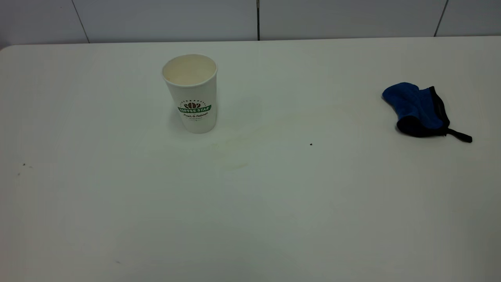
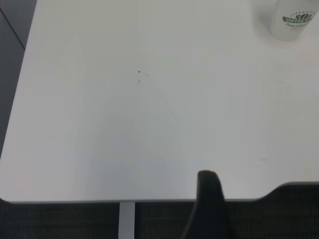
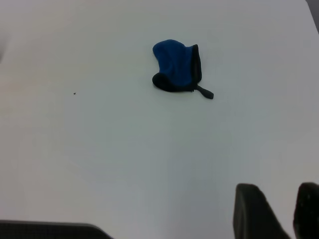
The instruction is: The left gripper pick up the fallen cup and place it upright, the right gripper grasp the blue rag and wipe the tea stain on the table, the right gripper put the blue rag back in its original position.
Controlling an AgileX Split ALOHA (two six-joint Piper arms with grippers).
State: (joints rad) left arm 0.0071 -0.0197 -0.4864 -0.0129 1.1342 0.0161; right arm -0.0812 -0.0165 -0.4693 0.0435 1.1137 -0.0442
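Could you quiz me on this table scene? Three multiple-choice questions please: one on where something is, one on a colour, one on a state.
1. Seen from the exterior view, where does the blue rag lie relative to the cup?
A. Far to its right
B. Inside it
C. Far to its left

2. What colour is the cup's logo banner?
A. Red
B. Green
C. Purple

3. How is the cup standing?
A. On its side
B. Upside down
C. Upright, mouth up

Answers: 1 A, the rag sits alone toward the table's right side. 2 B, the banner reads green. 3 C, its open rim faces up.
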